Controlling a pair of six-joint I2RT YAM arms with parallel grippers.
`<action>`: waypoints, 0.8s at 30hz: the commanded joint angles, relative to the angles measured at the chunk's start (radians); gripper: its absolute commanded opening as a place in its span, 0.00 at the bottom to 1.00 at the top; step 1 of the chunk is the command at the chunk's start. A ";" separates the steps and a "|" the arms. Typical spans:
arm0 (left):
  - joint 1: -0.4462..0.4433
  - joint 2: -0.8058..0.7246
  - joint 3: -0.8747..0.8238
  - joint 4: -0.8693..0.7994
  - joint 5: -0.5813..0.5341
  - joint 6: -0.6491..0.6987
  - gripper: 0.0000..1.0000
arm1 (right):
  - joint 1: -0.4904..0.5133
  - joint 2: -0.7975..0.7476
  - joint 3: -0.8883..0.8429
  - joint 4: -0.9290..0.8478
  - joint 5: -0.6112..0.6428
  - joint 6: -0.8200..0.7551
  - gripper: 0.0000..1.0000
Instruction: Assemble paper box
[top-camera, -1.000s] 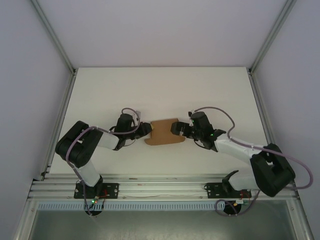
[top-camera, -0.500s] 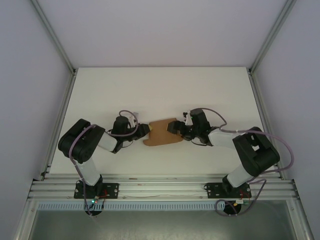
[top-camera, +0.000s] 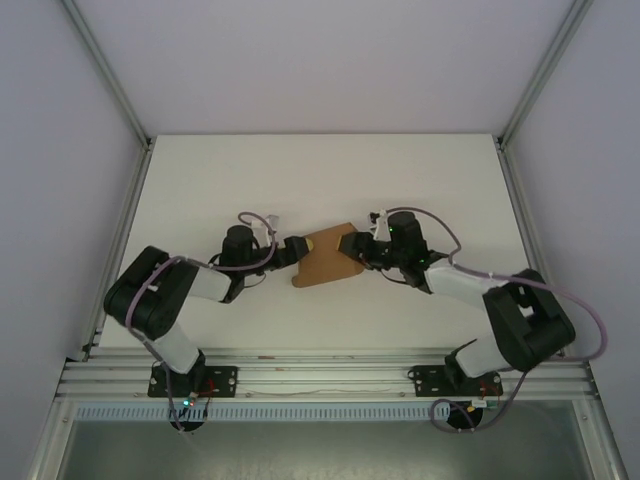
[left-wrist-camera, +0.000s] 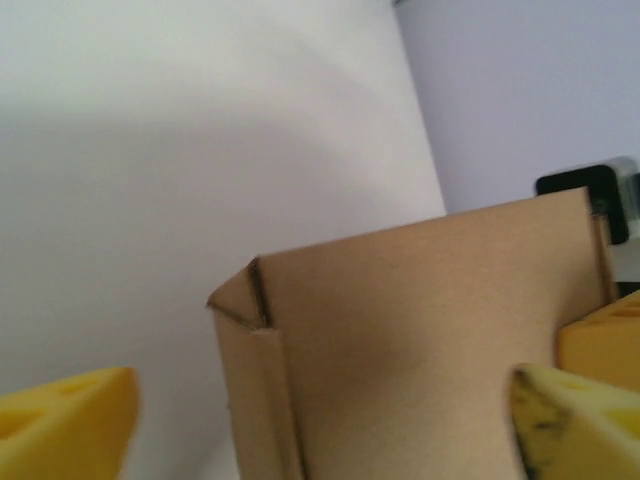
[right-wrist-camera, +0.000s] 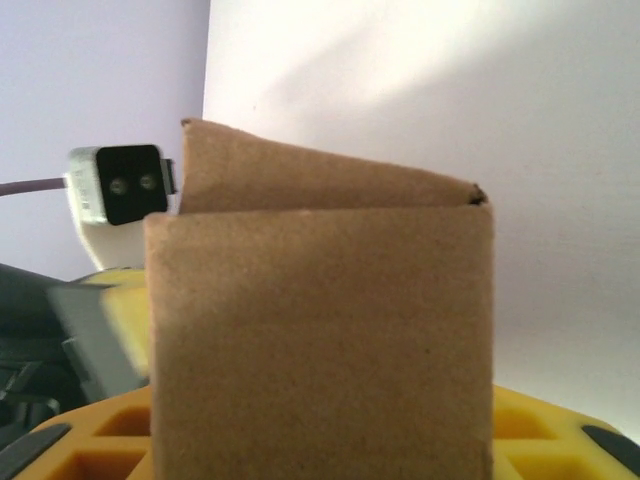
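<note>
The paper box (top-camera: 328, 260), a small piece of brown kraft card with folded flaps, hangs between my two grippers at the table's middle. My left gripper (top-camera: 298, 250) is at its left end and stands open. In the left wrist view its yellow fingertips (left-wrist-camera: 70, 415) are spread wide, with the box (left-wrist-camera: 420, 330) between them and a gap on the left side. My right gripper (top-camera: 352, 247) is partly closed around the box's right end. In the right wrist view a card panel (right-wrist-camera: 320, 340) stands upright between its yellow fingers (right-wrist-camera: 545, 440) and hides the tips.
The white table (top-camera: 320, 180) has bare room behind and in front of the box. Grey walls and metal posts (top-camera: 110, 80) close in the sides. An aluminium rail (top-camera: 320, 375) with both arm bases runs along the near edge. The left arm's camera block (right-wrist-camera: 120, 185) faces the right wrist.
My left gripper has opened and let go of the box. My right gripper has partly closed around the box's right end, and the box has turned a little, its right end now farther back.
</note>
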 joint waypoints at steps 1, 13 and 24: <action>-0.025 -0.149 0.085 -0.230 -0.061 0.207 1.00 | -0.002 -0.090 0.005 -0.128 0.109 0.034 0.47; -0.315 -0.460 0.235 -0.784 -0.273 1.059 1.00 | -0.097 -0.324 0.127 -0.634 0.222 0.288 0.43; -0.497 -0.353 0.359 -0.936 -0.546 1.362 1.00 | -0.179 -0.199 0.174 -0.662 -0.144 0.491 0.38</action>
